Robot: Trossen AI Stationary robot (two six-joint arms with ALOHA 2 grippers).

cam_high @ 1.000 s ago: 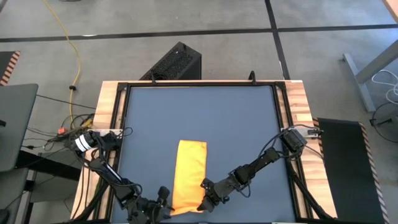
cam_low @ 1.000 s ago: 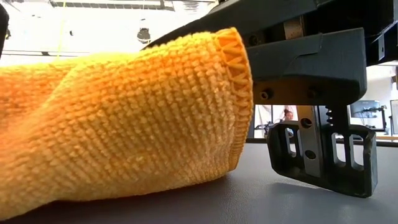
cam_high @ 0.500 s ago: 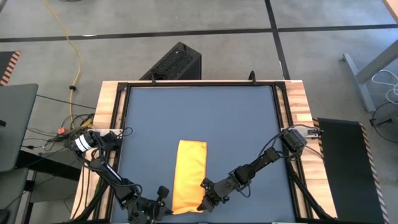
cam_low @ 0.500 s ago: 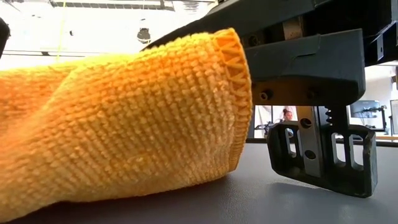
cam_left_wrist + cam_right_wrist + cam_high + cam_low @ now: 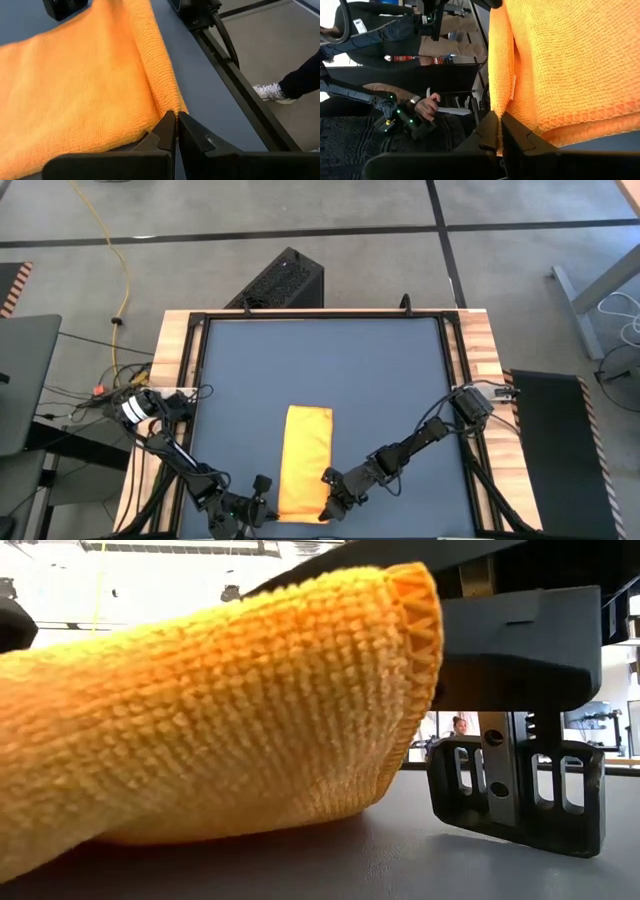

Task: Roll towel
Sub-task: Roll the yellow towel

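The yellow-orange towel (image 5: 305, 460) lies as a narrow strip on the dark mat, long way from near to far. Its near end is raised into a hump (image 5: 220, 710); the far part rests flat. My left gripper (image 5: 262, 502) is shut at the towel's near left corner, also seen in the left wrist view (image 5: 175, 120). My right gripper (image 5: 326, 502) is shut on the near right corner, also seen in the right wrist view (image 5: 498, 122). The low view shows its fingers (image 5: 515, 790) just above the mat. My left gripper pinches the towel's near left corner (image 5: 170, 109), where a folded ridge ends, between its two fingertips. It comes in slanting down from the near left. The cloth beyond the fingers lies on the mat. My right gripper pinches the stitched edge at the near right corner (image 5: 498, 134) between its two fingers, coming in low from the right. That corner (image 5: 420, 610) is lifted off the mat and the cloth arches down from it.
Free dark mat (image 5: 380, 370) spreads beyond and beside the towel, framed by black rails and wooden edges (image 5: 478, 340). A black box (image 5: 285, 280) stands past the far edge. A person's shoe (image 5: 272, 92) and a hand (image 5: 427, 106) show beside the table.
My left gripper has shut on the towel's near left corner, edging in a little. The near right corner, in my right gripper, has risen and shifted slightly, so the near end humps higher; the far part has stayed flat.
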